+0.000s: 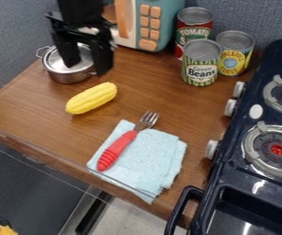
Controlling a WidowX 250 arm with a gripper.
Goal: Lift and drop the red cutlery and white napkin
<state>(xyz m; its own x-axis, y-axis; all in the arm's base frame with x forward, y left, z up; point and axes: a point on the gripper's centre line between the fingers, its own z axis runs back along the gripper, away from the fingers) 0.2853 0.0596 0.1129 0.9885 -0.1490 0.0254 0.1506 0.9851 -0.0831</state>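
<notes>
Looking down at a wood desk [51,108], kinda slanted. Got the end effector [87,67] hanging at the upper left, right over by the pot [67,73], pointing down. Looks released tbh, with fingers spread apart and a clear gap between. Well apart from the fork and napkin, too.

As for the fork [116,150], red handle, metal tines, lying diagonally on top of the napkin [148,158]. Handle end toward the lower left, tines toward the upper right, poking out past the napkin's top edge. More of a pale blue than white on that napkin, folded and a bit crumpled, spread near the front edge of the desk.

Around all that: a yellow corn cob [91,97] lying on its side between pot and napkin, then that shiny metal pot with its lid on and a couple of loop handles. At the back, a teal toy microwave [158,27] with orange buttons, and just to the right of it three upright cans: red [182,27], green-striped [200,64] and yellow [233,55], bunched close together. Down the right side, a dark blue stove [229,197] with pale knobs and grey burner rings with red centres.
</notes>
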